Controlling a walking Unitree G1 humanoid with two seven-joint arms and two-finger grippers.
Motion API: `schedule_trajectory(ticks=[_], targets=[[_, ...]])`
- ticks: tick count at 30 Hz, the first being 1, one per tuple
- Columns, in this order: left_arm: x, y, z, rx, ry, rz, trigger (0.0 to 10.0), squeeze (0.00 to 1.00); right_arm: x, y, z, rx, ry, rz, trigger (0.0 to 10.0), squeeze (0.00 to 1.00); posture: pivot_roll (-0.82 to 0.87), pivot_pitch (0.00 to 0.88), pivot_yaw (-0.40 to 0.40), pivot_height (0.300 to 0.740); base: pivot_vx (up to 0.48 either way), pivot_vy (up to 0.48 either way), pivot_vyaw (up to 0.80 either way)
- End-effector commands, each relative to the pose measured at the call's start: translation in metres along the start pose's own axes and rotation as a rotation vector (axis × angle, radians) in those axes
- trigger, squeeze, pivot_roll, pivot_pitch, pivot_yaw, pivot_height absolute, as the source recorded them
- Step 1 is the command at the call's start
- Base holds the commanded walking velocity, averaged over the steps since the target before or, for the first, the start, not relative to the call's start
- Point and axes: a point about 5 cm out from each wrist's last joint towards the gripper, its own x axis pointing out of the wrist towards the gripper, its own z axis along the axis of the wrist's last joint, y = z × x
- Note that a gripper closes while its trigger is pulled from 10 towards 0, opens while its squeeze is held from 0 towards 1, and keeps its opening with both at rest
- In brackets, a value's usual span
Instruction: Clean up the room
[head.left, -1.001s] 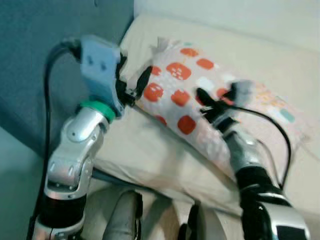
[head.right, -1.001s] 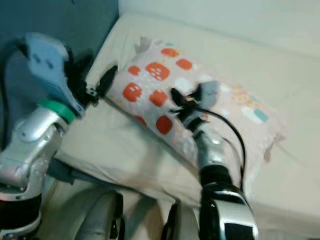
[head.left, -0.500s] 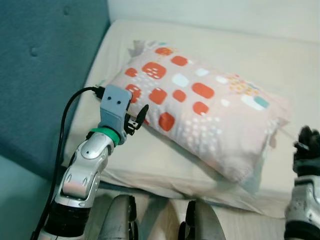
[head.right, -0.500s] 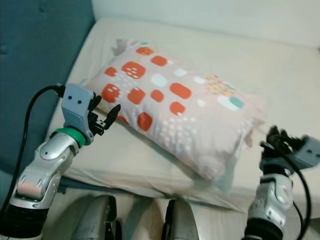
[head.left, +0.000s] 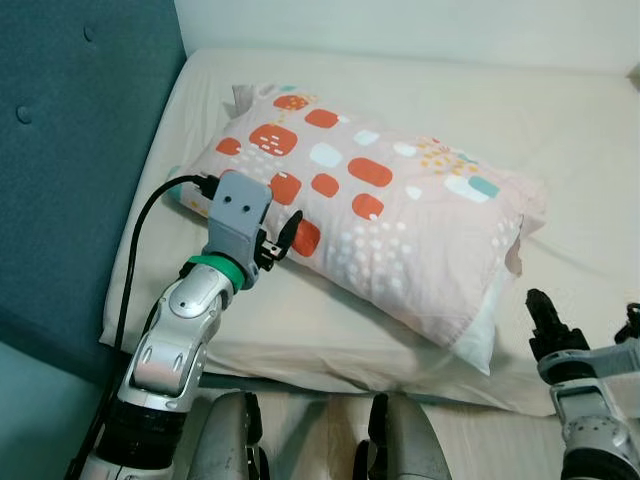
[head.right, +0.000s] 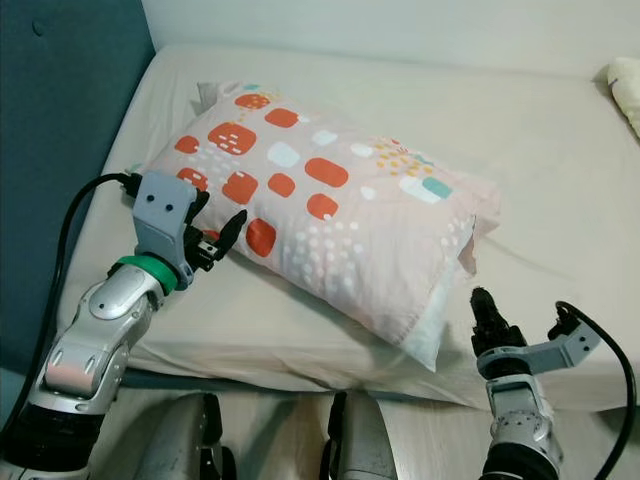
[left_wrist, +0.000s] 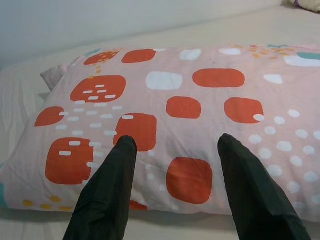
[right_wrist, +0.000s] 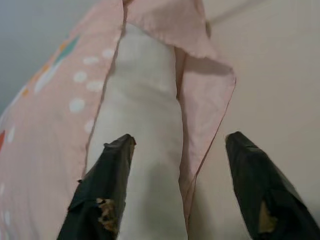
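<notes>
A pink pillow (head.left: 370, 220) with red, white and teal patches lies slantwise on the cream bed (head.left: 560, 130). Its white inner cushion (right_wrist: 145, 130) shows at the case's loose end, nearest me on the right. My left gripper (head.left: 281, 238) hovers open by the pillow's near left edge, and its black fingers (left_wrist: 107, 192) frame the patterned side with nothing between them. My right gripper (head.right: 522, 310) stands open low on the right, pointing at the pillow's loose end from a short way off.
A teal padded headboard (head.left: 70, 150) rises along the left of the bed. The corner of another pale cushion (head.right: 625, 85) lies at the far right. My own legs (head.left: 310, 450) stand against the mattress's near edge. Bare sheet stretches right of the pillow.
The camera has pulled back and turned. My right gripper left the top of the pillow and dropped to its near right end. The left gripper sank to the pillow's near left edge.
</notes>
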Motion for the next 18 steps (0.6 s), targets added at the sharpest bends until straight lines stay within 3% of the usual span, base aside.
schedule_trajectory(ticks=[1, 2, 9, 13, 18], targets=[[0.000, -0.001, -0.005, 0.001, 0.008, 0.004, 10.0, 0.00, -0.003, -0.006, -0.008, 0.006, 0.035, -0.015, 10.0, 1.00, 0.11, 0.166, 0.012, 0.615, 0.000, 0.000, 0.00], [0.000, -0.001, -0.005, 0.002, 0.006, 0.007, 10.0, 0.00, -0.002, -0.006, -0.015, 0.043, 0.071, -0.009, 10.0, 0.00, 0.11, 0.166, 0.012, 0.615, 0.000, 0.000, 0.00], [0.001, 0.001, -0.003, 0.003, -0.004, 0.020, 10.0, 0.00, -0.007, -0.014, -0.043, 0.086, 0.252, -0.065, 10.0, 0.00, 0.12, 0.173, 0.011, 0.615, 0.000, 0.000, 0.00], [0.000, 0.002, -0.002, 0.003, -0.008, 0.026, 10.0, 0.00, -0.006, -0.001, -0.049, 0.136, 0.303, 0.092, 10.0, 0.00, 0.13, 0.181, 0.019, 0.615, 0.000, 0.000, 0.00], [0.001, 0.003, -0.001, 0.002, -0.010, 0.029, 10.0, 0.00, -0.003, 0.005, -0.053, 0.137, 0.338, 0.142, 10.0, 0.00, 0.13, 0.181, 0.019, 0.615, 0.000, 0.000, 0.00]])
